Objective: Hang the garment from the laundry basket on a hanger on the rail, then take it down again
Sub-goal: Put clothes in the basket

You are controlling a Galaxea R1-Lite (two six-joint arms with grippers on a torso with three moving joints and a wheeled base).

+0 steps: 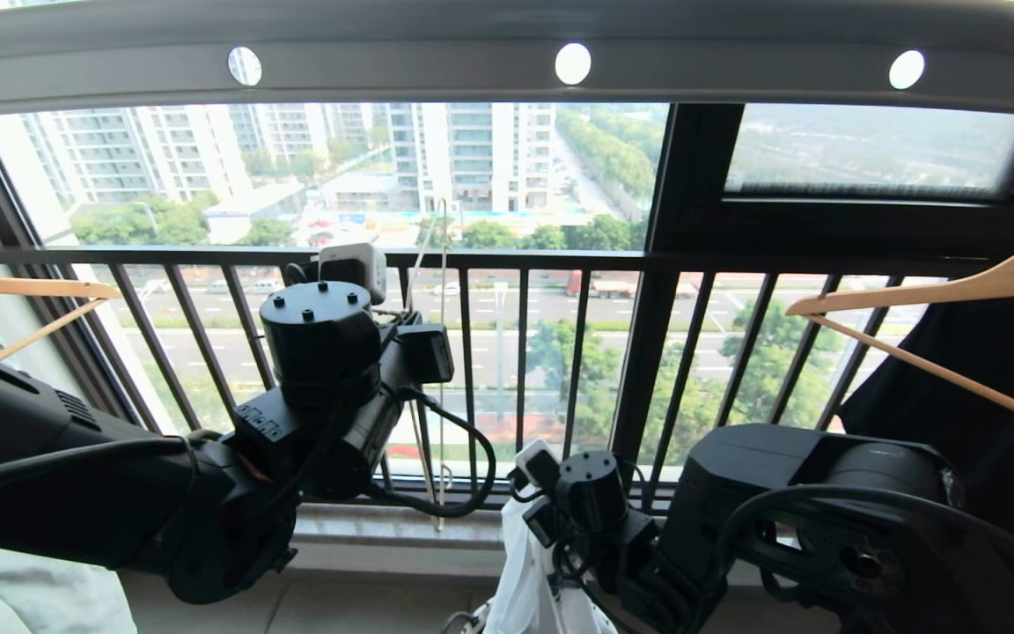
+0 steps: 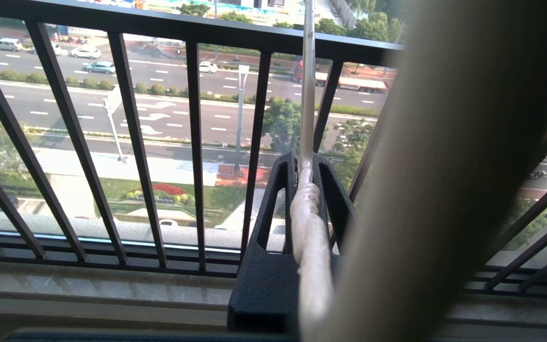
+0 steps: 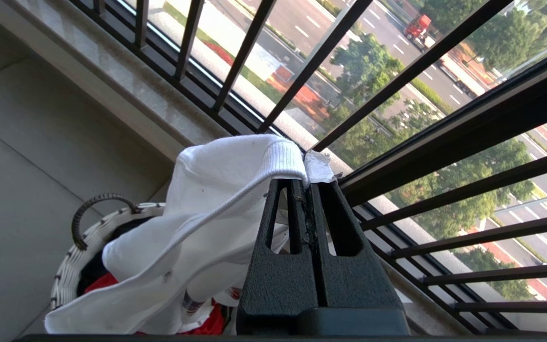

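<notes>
The right tool [image 3: 309, 183] is seen clenched on the collar of the white garment [image 3: 207, 209], lifted just above the basket [image 3: 71, 266]. The hanger [image 2: 307, 204] is held on its side by its neck in the clamped left tool [image 2: 304, 173], below the rail [image 1: 507, 66]. Next, the collar will probably be let go.

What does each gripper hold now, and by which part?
Left gripper: the hanger, by its twisted neck. Right gripper: the garment, by its ribbed collar.
</notes>
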